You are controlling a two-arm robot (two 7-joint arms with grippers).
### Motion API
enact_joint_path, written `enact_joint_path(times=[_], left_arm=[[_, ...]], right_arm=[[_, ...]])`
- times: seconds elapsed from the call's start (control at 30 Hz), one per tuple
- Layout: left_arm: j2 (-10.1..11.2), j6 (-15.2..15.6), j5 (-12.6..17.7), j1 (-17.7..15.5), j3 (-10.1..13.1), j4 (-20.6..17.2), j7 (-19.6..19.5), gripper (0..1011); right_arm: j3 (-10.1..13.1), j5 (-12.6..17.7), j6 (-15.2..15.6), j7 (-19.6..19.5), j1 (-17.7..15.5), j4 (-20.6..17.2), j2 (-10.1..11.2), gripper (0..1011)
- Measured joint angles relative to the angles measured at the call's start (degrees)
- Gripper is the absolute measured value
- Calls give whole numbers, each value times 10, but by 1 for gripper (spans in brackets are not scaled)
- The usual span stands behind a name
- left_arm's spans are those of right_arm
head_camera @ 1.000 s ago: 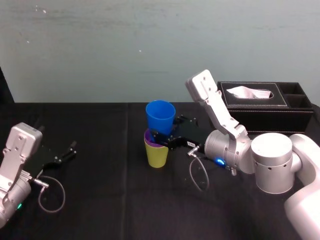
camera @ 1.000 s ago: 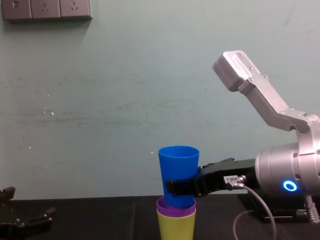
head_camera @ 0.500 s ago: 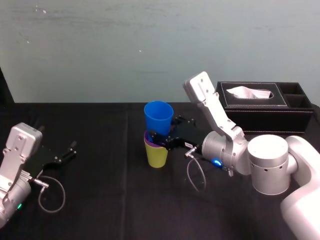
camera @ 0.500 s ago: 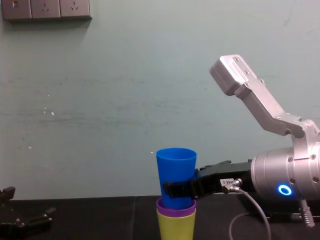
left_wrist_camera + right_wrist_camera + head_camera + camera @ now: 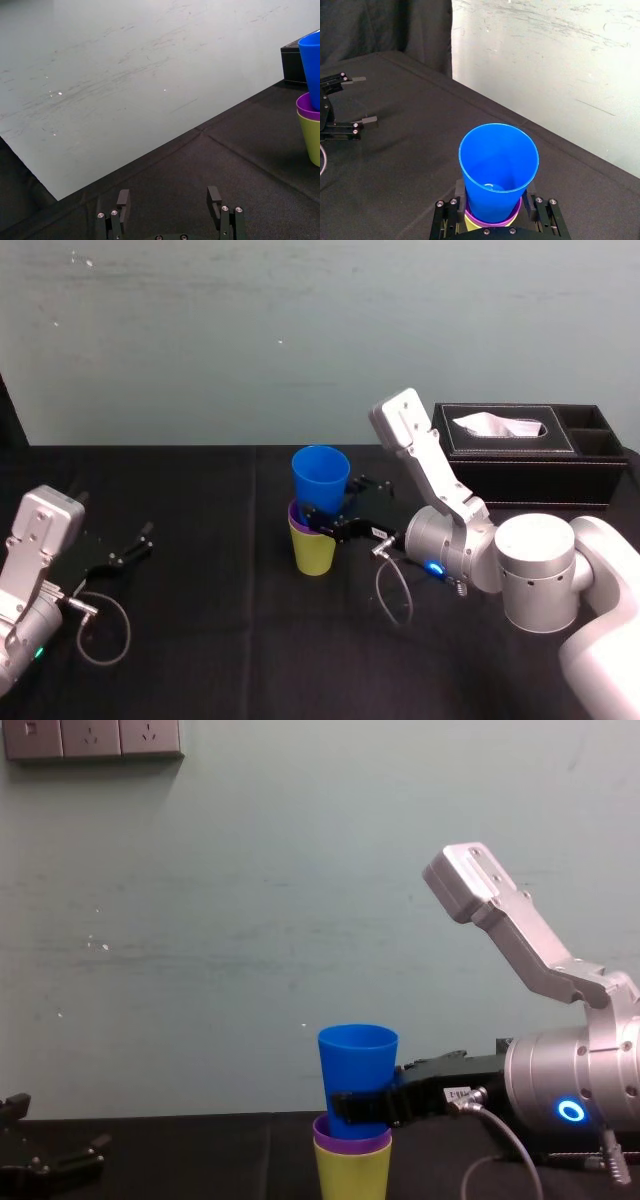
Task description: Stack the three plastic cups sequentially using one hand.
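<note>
The blue cup [image 5: 320, 475] is held by the right gripper [image 5: 318, 515]. The gripper is closed on the low part of the cup, with one finger pressed to each side. In the right wrist view the blue cup [image 5: 497, 170] is seen from above, mouth up, with the two fingers snug against it.

The purple cup [image 5: 294, 510] is set inside the yellow-green cup [image 5: 313, 548], and both stand near the middle of the black surface [image 5: 200, 640]. The bottom of the blue cup is already tucked into the mouth of the purple cup. In the chest view the blue cup [image 5: 357, 1070] is seen standing tall out of the purple rim [image 5: 350, 1131], with the yellow-green cup [image 5: 352, 1172] under both.

The thing that counts for the next move is how the cups line up. The blue cup is right over the other two, and its long side points straight up, the same as theirs. So it most likely needs to be pushed straight down, not to the side. It may not be all the way in yet, but the cup's bottom is hidden, so this cannot be told for sure. After that the fingers can be opened.

The left gripper [image 5: 135, 545] is parked well apart, low at the left side of the surface, with its fingers spread wide and nothing between them. A tissue box [image 5: 530, 455] sits behind the right arm and is not touched.
</note>
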Motion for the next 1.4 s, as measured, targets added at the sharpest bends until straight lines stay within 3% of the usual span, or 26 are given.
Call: enact_joint_path(times=[0.93,1.03,1.4], left_arm=[[0,0,0,0,0,0,0,1000],[0,0,0,0,0,0,0,1000],[0,0,0,0,0,0,0,1000]], right_arm=[[-6,-7,-11,1,0,23,-7,684],[-6,-7,-11,1,0,23,-7,721],[-5,-6,-10,1,0,22,-7,1003]])
